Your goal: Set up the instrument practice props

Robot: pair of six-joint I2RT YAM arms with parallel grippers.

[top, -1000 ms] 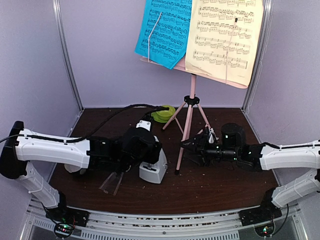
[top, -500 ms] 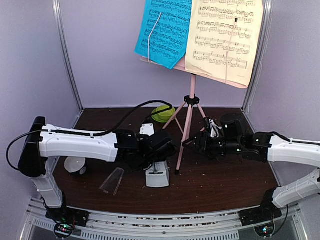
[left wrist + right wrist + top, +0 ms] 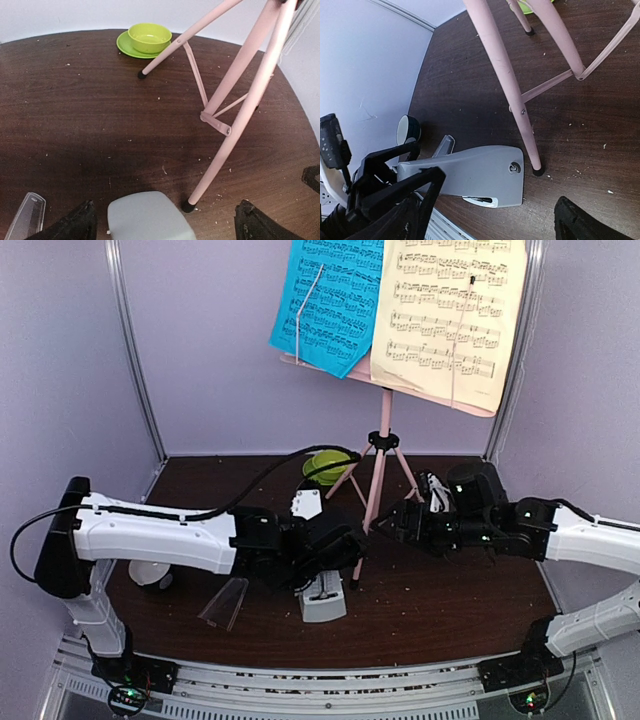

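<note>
The pink music stand [image 3: 378, 480] stands at the back middle with a blue page [image 3: 330, 300] and a pale-yellow page [image 3: 450, 310] on its desk. The white metronome [image 3: 322, 602] sits on the table just left of the stand's front foot [image 3: 187, 205]. My left gripper [image 3: 335, 552] hovers over the metronome [image 3: 147, 217], jaws open, a gap on each side. Its clear cover [image 3: 225, 602] lies apart on its side to the left. My right gripper [image 3: 392, 525] is open and empty just right of the stand's front leg [image 3: 507, 85], facing the metronome [image 3: 470, 175].
A green bowl on a saucer [image 3: 325, 467] sits at the back behind the tripod. A small white-and-black cup [image 3: 150, 572] lies at the left under my left arm. Purple walls enclose three sides. Crumbs dot the dark wooden table [image 3: 450, 610].
My left gripper carried the metronome toward the stand's front foot, set it down and opened its jaws. My right gripper drew up and back a little and opened wider.
</note>
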